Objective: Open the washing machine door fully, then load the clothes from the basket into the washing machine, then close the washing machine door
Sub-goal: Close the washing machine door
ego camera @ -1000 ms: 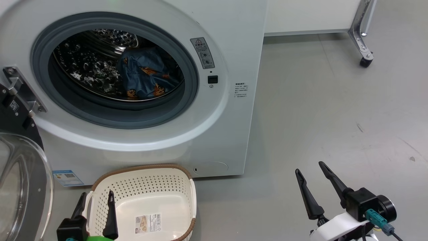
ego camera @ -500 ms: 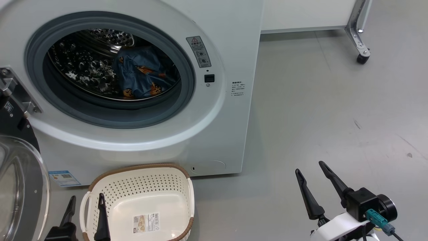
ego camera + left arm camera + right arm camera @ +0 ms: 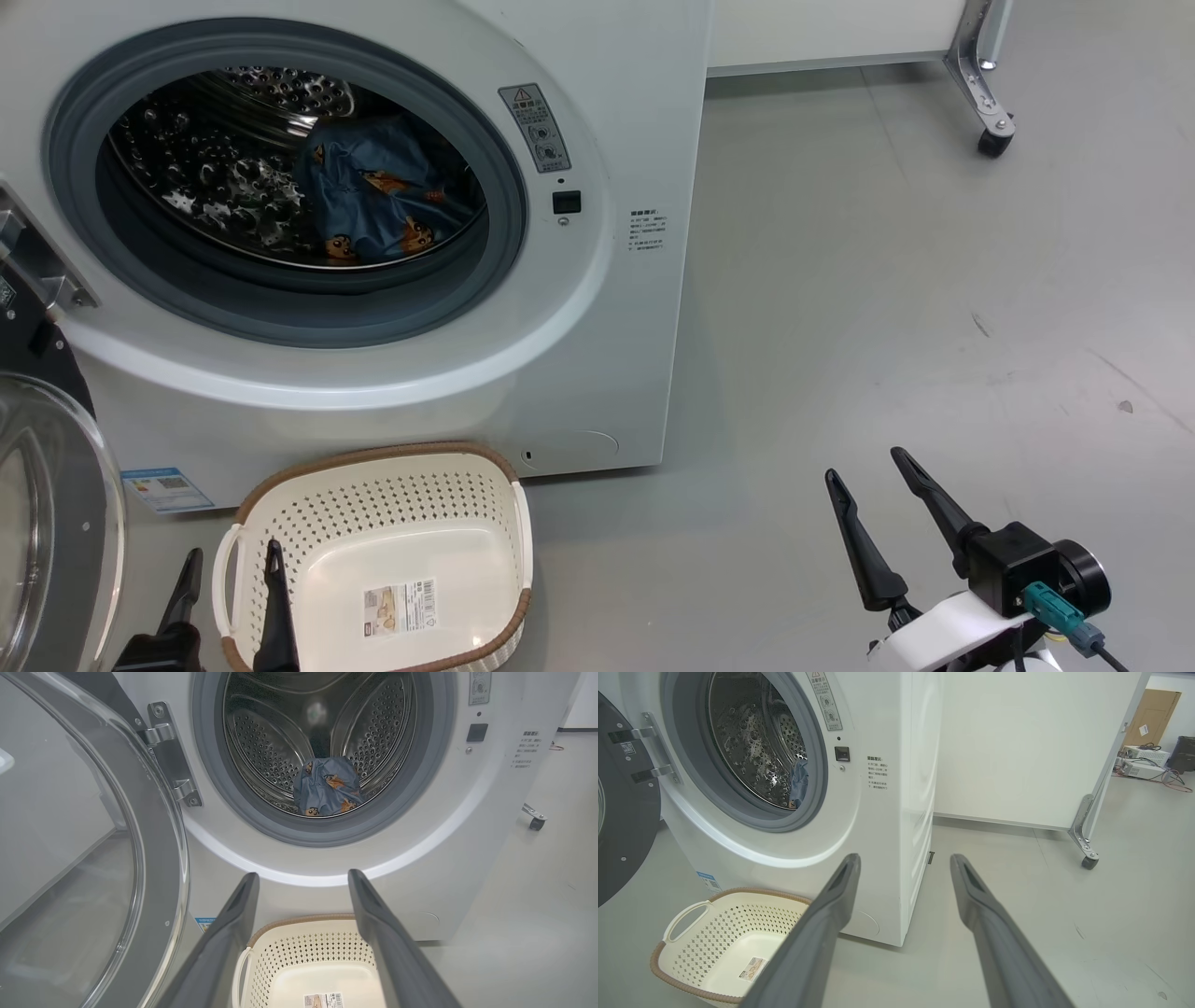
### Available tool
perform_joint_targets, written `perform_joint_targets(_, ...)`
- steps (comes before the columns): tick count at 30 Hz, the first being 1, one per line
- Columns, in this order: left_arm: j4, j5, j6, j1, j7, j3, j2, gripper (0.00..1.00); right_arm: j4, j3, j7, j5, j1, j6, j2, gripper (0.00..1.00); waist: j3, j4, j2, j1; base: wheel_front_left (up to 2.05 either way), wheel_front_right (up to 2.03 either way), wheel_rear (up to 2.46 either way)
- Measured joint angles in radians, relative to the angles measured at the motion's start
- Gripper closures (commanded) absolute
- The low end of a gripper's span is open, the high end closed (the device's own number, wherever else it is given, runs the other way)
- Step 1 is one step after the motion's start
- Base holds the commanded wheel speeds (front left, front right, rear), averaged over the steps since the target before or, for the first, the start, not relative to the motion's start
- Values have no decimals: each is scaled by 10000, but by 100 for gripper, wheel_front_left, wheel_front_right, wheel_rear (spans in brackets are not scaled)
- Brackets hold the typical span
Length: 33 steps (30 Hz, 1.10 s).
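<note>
Drawn back with jaws released, the left gripper should be set behind the door at 9 o'clock.

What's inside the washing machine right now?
A crumpled blue bundle of clothes with little orange-brown cartoon figures lies in the shiny holed drum of the washing machine. Anything beneath or behind the bundle is covered, so I cannot tell if more pieces are there.

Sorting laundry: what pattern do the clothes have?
Blue clothes with orange-brown cartoon figures; left wrist view.
</note>
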Motion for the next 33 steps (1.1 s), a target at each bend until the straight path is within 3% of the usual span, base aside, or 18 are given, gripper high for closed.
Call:
perform_joint_targets(9,153,0,-144,-4,0,100,-2,0,-4,15,0,0,-6,0,-4,0,72,-9,0,0,-99,99,0)
perform_joint_targets(33,1231,-104,-1012,-346,0,1244,-4,0,-8,35,0,0,-25,0,0,0,183,-7,0,0,-89,89,0)
